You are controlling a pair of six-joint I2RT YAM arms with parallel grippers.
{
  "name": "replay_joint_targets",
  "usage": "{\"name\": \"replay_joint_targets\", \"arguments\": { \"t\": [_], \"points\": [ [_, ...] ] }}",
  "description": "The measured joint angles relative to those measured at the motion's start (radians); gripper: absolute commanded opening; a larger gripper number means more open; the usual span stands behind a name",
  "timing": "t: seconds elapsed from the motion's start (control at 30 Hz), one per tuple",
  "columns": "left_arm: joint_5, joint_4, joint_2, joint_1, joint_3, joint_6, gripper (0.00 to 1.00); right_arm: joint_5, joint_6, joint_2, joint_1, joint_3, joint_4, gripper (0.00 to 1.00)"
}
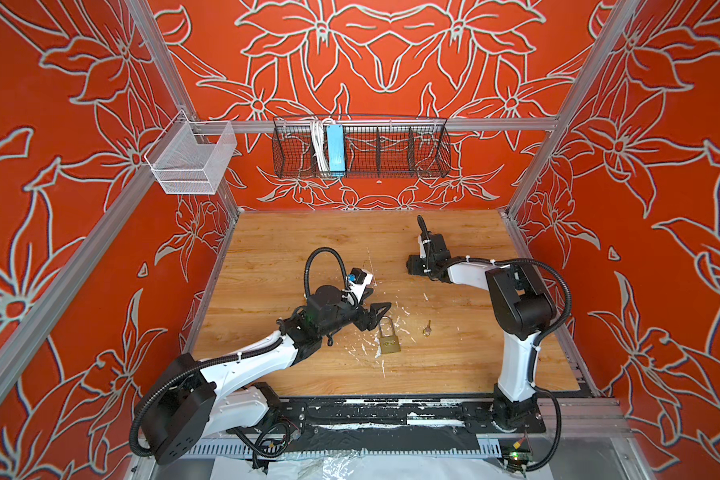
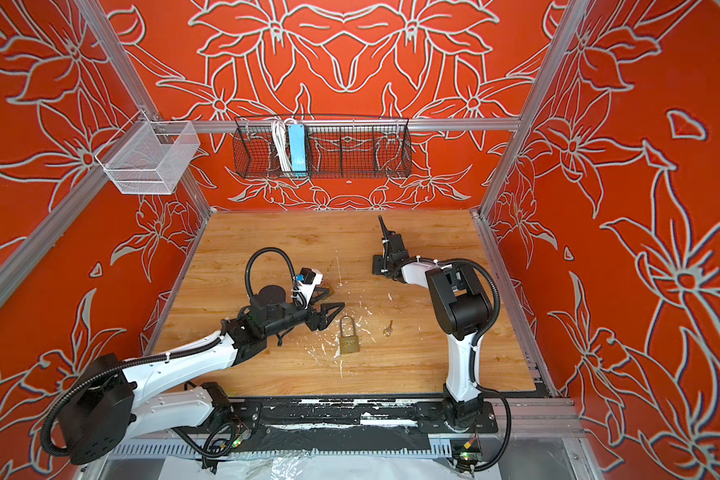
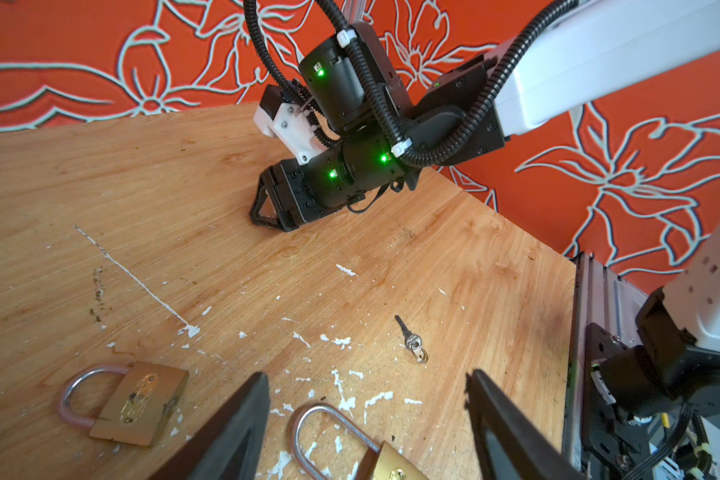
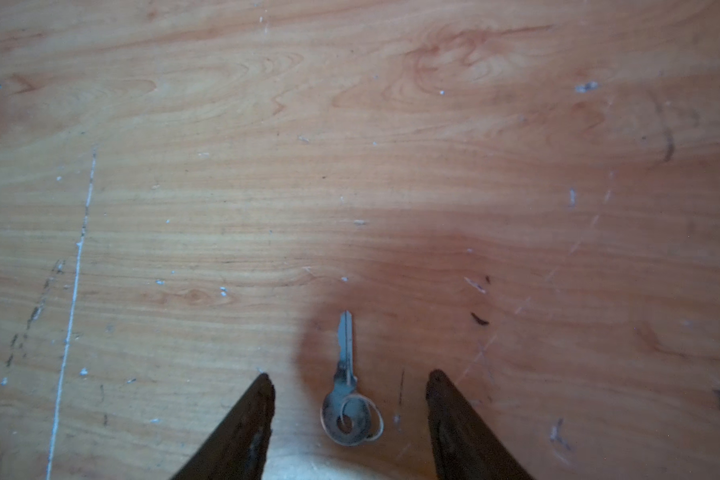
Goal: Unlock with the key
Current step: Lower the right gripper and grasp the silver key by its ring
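A brass padlock (image 1: 388, 343) (image 2: 349, 344) lies flat on the wooden table (image 1: 292, 249), shackle pointing away. My left gripper (image 1: 377, 301) (image 2: 332, 300) hovers open just behind it. In the left wrist view the padlock's shackle (image 3: 329, 432) lies below the gap of that open gripper (image 3: 368, 376). A second brass padlock (image 3: 138, 403) shows off to one side. A small key (image 1: 427, 328) (image 2: 387, 329) (image 3: 410, 340) with a ring lies right of the padlock. My right gripper (image 1: 412, 266) (image 2: 378, 266) sits low at mid-table. Its wrist view shows the gripper (image 4: 350, 376) open astride a key (image 4: 346, 353); I cannot tell whether it is the same key.
White paint flecks (image 1: 362, 332) dot the wood around the padlock. A black wire basket (image 1: 360, 145) hangs on the back rail and a white mesh basket (image 1: 192, 158) on the left rail. Aluminium frame rails border the table, with the arm mounts along the near edge (image 1: 391, 411).
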Motion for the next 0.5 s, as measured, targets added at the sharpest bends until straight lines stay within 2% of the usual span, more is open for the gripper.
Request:
{"name": "replay_joint_targets", "arguments": {
  "t": [0.3, 0.43, 0.5],
  "points": [
    [-0.001, 0.0, 0.004, 0.0, 0.0, 0.0, 0.76, -0.059, 0.003, 0.01, -0.001, 0.021, -0.026, 0.44],
    [-0.001, 0.0, 0.01, 0.0, 0.0, 0.0, 0.76, -0.068, -0.013, 0.025, 0.0, 0.046, -0.047, 0.31],
    [-0.001, -0.001, 0.014, 0.0, 0.0, 0.0, 0.76, -0.069, -0.013, 0.025, -0.001, 0.047, -0.06, 0.28]
  ]
}}
